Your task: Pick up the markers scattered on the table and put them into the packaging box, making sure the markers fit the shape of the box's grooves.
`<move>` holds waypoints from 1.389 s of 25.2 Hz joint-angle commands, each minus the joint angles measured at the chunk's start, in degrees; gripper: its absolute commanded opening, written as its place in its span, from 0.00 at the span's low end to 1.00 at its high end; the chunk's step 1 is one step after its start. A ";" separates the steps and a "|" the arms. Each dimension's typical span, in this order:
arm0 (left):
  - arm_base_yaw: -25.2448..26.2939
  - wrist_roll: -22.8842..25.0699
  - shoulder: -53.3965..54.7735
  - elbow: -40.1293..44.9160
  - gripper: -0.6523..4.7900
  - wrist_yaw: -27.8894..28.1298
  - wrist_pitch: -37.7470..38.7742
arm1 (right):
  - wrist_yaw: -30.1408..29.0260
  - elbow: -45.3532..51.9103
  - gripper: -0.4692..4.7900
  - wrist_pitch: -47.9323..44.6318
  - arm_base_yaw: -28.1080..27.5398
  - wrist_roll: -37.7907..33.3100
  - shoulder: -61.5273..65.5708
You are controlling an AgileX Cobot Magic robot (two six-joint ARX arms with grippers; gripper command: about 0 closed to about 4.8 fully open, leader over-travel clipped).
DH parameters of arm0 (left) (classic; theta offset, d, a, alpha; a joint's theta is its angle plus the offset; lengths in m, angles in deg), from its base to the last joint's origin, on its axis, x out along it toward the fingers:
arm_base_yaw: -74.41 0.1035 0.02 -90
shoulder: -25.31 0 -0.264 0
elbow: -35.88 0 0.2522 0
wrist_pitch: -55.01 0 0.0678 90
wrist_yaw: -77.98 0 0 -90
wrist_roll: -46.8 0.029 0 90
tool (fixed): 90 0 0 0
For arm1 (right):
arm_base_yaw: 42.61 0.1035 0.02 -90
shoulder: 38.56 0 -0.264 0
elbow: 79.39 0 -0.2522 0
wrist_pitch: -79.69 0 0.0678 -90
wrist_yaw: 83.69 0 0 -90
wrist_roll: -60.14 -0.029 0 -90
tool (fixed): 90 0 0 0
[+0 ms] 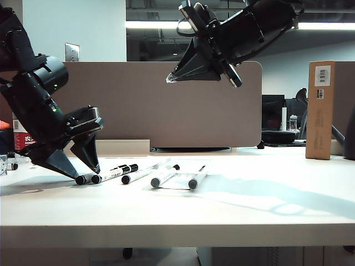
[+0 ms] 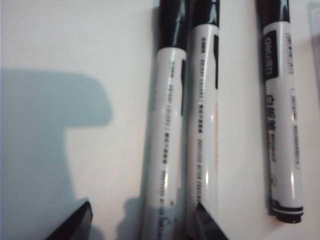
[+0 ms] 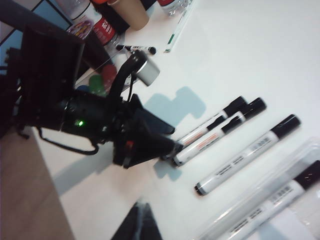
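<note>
The left gripper (image 1: 89, 173) is down at the lower left of the exterior view, tips on the counter (image 1: 249, 205) at the near ends of two markers (image 1: 115, 173) that lie side by side and touching. Its jaws stand part-open over that pair; from the left wrist view, one finger (image 2: 75, 225) sits on bare counter beside the pair and the other over the right-hand one of them, so I cannot tell whether they are pinched yet. A third marker (image 1: 136, 176) lies just right of the pair, apart from it. Further right, near the middle of the frame, the clear box (image 1: 186, 166) rests flat with two markers (image 1: 197, 177) lying in its grooves. The right gripper (image 1: 175, 77) hangs high at the upper middle, well above the counter, holding nothing; its jaws are shut. A brown carton (image 1: 320, 110) stands at the far right.
</note>
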 commanded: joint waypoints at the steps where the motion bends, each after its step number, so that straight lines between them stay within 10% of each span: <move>1: -1.40 1.84 0.28 0.00 0.60 0.70 1.79 | 0.52 -0.33 0.08 -1.11 -0.02 0.15 -0.31; 5: -5.25 5.79 0.28 0.00 0.49 10.69 3.61 | 0.52 -0.33 0.08 -1.11 -0.02 0.15 -0.31; 14: -5.70 5.18 0.28 0.00 0.11 12.79 5.95 | 0.48 -0.33 0.08 -1.07 -0.02 0.15 -0.31; 22: -5.70 4.90 -0.11 -4.28 0.11 12.33 9.07 | 0.55 -0.33 0.08 -0.96 -0.02 0.13 -0.31; 35: -11.26 -12.74 0.02 -15.72 0.11 -21.20 12.66 | 15.12 -0.33 0.08 3.69 -7.61 0.42 -0.28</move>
